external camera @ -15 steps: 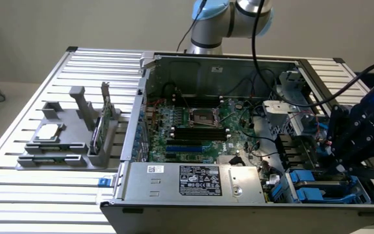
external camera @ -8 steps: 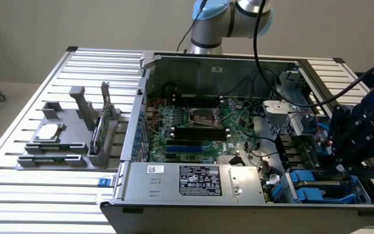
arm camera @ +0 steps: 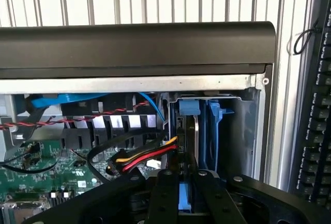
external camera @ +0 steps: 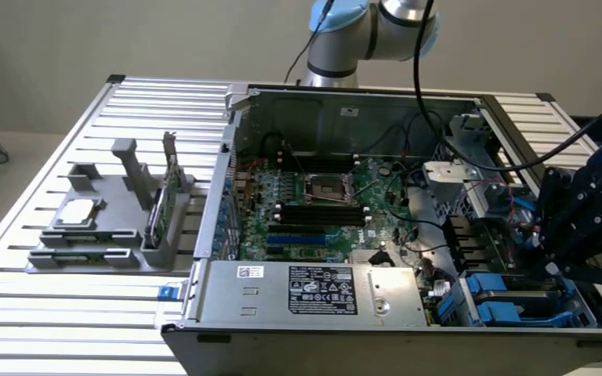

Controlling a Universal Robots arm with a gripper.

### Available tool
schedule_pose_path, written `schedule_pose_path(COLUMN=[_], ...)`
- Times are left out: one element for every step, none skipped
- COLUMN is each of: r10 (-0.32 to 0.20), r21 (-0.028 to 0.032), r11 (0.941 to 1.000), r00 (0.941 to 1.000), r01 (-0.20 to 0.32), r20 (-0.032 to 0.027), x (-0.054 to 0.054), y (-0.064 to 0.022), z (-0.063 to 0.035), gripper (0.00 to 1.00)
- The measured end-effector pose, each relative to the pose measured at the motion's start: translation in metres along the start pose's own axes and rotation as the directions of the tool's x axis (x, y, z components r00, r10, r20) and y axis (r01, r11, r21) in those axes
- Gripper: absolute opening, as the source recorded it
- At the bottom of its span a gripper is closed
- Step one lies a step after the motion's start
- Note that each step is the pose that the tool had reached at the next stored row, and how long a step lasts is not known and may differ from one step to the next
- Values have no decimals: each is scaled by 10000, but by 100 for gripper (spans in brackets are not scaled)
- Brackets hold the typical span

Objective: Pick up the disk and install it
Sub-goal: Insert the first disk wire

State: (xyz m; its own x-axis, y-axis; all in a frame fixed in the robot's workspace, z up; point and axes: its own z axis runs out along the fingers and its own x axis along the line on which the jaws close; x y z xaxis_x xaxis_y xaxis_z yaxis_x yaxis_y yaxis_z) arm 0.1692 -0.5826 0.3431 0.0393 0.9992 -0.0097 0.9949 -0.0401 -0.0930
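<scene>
1. The arm [external camera: 375,27] rises behind the open computer case [external camera: 385,333] and bends over to the exterior view's right, its black wrist housing [external camera: 594,207] reaching down into the drive bay.
2. The jaws are clamped on the disk [arm camera: 189,128], which stands edge-on in the bay, just beside a blue plastic carrier [arm camera: 214,125].
3. The disk shows a thin grey metal edge and blue rails; red, yellow and black wires [arm camera: 147,157] run up to it.
4. The housing's white lettering is only partly legible; the silver power supply [external camera: 312,290] carries a printed label too small to read.
5. The case sits on a ribbed aluminium counter [external camera: 71,321].
</scene>
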Motion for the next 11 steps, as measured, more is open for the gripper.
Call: schedule_pose_path(r10=[40,83,124,161,179,185,184,186,186,186,188], r21=[3,8,13,19,24,27,34,42,49,51,54], r11=[10000,10000,9999,9999,9998,9998,9998,9998,9998,9998,9998], r00=[10000,10000,9999,9999,9998,9998,9998,9998,9998,9998,9998], r01=[-40,-83,-124,-161,-179,-185,-185,-186,-186,-187,-188], r20=[5,10,17,22,32,42,49,53,55,63,72], x=[2,2,2,2,2,2,2,2,2,3,2], y=[9,16,19,21,21,22,23,23,24,24,25], z=[1,3,5,9,10,10,10,10,13,17,23], gripper=[17,17,17,17,17,17,17,17,17,17,17])
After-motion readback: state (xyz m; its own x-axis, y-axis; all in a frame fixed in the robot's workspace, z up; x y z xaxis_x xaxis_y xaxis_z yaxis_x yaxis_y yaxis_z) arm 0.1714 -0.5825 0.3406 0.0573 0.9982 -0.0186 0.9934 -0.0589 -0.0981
